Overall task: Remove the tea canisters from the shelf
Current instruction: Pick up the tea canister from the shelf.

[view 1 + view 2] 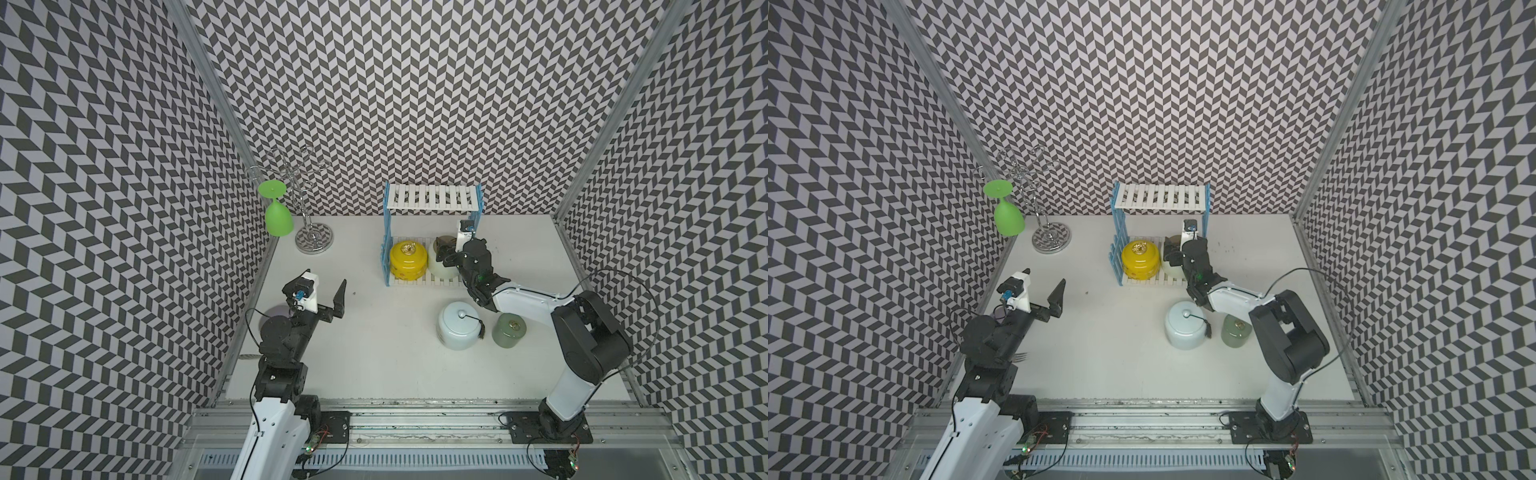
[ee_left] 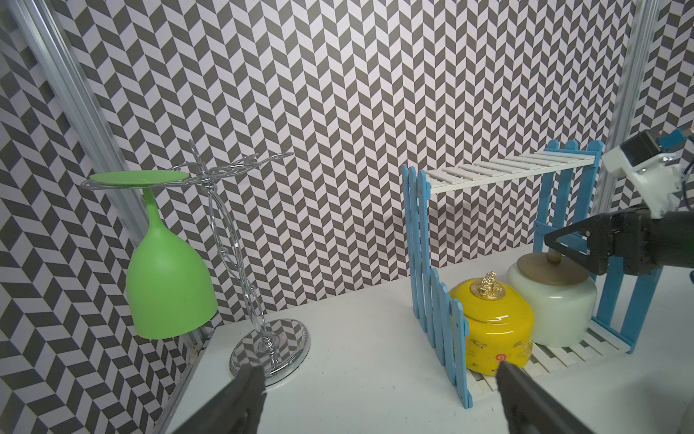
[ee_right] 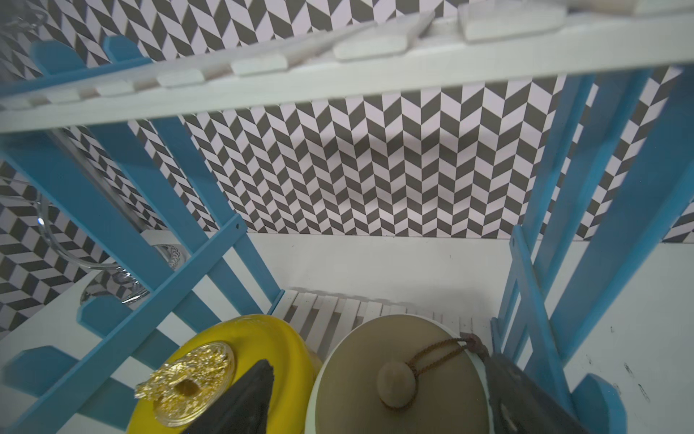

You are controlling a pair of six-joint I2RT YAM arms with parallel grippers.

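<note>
On the shelf's lower tier, the cream canister has its lid near the fingers of the spread right claw.

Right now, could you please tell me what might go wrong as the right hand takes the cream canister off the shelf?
1. One finger of the right hand could come down in the narrow gap between the cream canister and the yellow canister; it may shove the yellow one.
2. The other finger is close to a blue side post of the shelf, so pulling out could drag it.
3. The top board is overhead; a straight lift might hit it.
</note>
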